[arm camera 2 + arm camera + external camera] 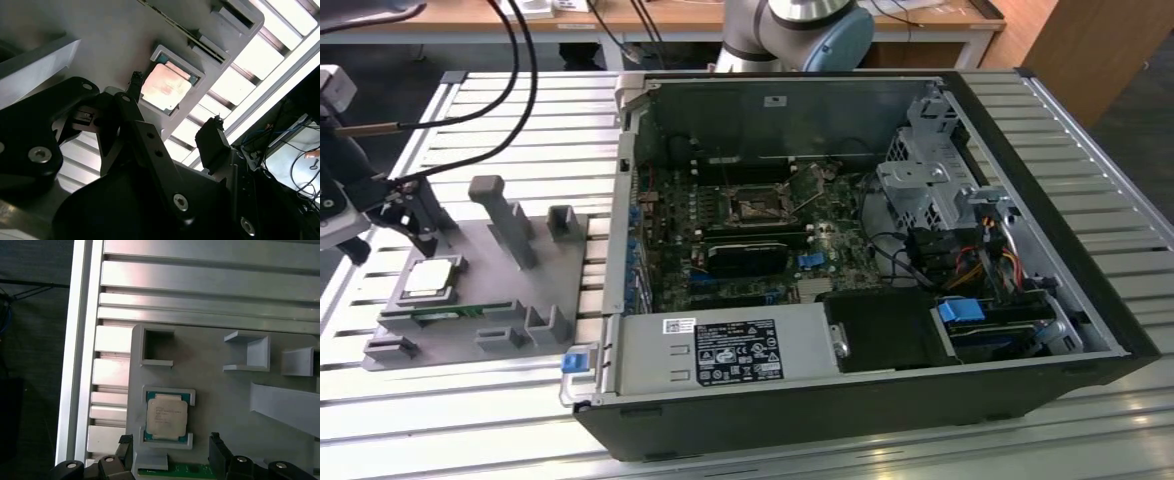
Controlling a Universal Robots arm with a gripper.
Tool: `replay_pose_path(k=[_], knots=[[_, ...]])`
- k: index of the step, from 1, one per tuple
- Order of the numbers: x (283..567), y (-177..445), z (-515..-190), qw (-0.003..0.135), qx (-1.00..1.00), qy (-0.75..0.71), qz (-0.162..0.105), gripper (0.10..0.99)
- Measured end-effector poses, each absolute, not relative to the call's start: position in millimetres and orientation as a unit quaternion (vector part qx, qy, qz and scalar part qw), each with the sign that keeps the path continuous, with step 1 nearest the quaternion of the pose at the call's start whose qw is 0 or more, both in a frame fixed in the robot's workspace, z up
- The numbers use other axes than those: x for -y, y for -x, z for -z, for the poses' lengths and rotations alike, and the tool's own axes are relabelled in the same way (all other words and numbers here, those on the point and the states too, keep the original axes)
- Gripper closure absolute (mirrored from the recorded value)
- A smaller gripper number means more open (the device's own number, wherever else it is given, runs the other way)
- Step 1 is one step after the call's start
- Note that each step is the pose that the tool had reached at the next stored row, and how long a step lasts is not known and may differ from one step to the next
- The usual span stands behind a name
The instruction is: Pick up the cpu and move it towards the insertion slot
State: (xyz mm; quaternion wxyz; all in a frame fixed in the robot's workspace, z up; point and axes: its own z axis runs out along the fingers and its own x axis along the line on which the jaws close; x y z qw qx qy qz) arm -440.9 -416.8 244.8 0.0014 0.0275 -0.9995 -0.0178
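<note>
The cpu (431, 278) is a flat silvery square lying in its shallow pocket on the grey fixture plate (500, 290) at the exterior view's left. My gripper (424, 236) hovers just above and behind it, open, holding nothing. In both wrist views the two black fingertips (125, 441) stand apart on either side of the cpu (166, 415), clear of its edges; it also shows between them, farther off, as cpu (165, 87) with the gripper (175, 100) open. The insertion slot (758, 207), a shiny metal frame with a dark centre, sits on the motherboard inside the open computer case.
Grey posts (500, 215) rise from the fixture plate beside the cpu. A thin green memory stick (447, 314) lies along the plate's near edge. The case wall (630, 200) stands between plate and motherboard. Black cables (507, 90) hang across the slatted table.
</note>
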Motion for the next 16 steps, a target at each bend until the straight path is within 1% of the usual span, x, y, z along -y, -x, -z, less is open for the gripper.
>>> replay_pose_path(k=[16], knots=[[416.8, 440.9, -226.4, 0.001, 0.999, -0.028, 0.018, 0.380]])
